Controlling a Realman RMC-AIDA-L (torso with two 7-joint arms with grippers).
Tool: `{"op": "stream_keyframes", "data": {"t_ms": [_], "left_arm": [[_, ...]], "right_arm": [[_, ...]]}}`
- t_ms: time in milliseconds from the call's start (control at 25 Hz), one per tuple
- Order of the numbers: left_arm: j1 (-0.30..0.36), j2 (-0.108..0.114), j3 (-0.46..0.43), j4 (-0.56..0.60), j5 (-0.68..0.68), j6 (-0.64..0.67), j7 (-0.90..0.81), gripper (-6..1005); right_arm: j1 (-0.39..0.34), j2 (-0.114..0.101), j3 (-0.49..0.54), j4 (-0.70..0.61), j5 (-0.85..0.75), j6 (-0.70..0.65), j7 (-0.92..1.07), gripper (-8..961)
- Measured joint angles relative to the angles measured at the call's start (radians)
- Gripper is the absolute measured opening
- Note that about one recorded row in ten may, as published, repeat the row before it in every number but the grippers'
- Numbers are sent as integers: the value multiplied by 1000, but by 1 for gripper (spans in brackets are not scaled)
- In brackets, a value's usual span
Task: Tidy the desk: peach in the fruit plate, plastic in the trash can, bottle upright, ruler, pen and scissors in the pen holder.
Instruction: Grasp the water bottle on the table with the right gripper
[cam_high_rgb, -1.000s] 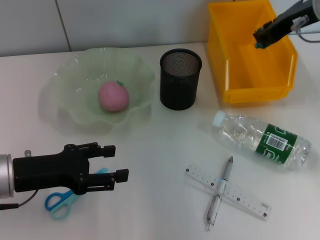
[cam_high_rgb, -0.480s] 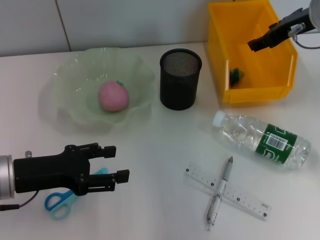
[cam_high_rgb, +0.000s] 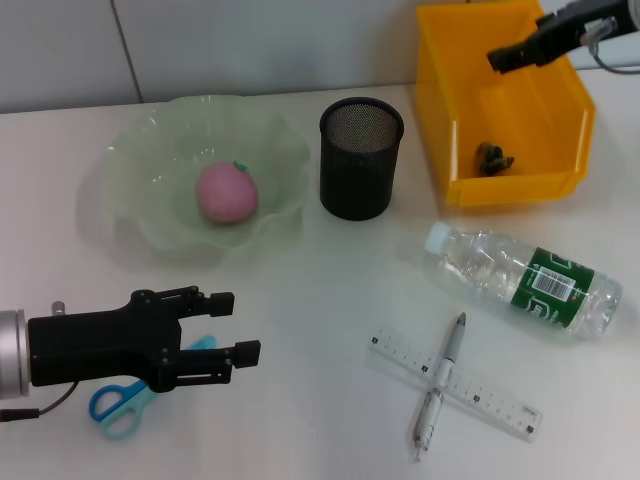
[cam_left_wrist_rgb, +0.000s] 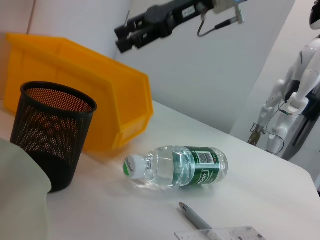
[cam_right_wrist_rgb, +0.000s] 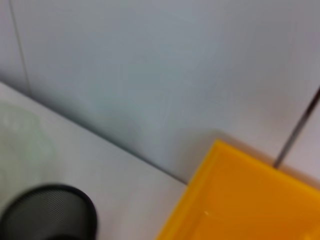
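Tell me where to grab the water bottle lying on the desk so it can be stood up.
Grip the bottle across its labelled middle, coming from above. It lies on its side, cap toward the pen holder, and the round body there looks widest and clear of the pen.

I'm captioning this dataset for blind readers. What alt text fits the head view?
A white desk holds a pink peach in a green fruit plate, a black mesh pen holder, a yellow bin containing crumpled plastic, a lying bottle, and a pen crossing a ruler. The open left gripper hovers by blue scissors; the right gripper is above the bin.
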Motion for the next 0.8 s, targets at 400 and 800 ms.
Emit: {"op": "stream_keyframes", "data": {"t_ms": [400, 800], "left_arm": [[-1, -3, -11, 0, 0, 13, 2, 798], [-10, -10, -14, 0, 0, 7, 2, 798]], "right_arm": [[-43, -2, 93, -227, 214, -320, 1, 777], [-10, -33, 148, -239, 207, -606, 16, 779]]}}
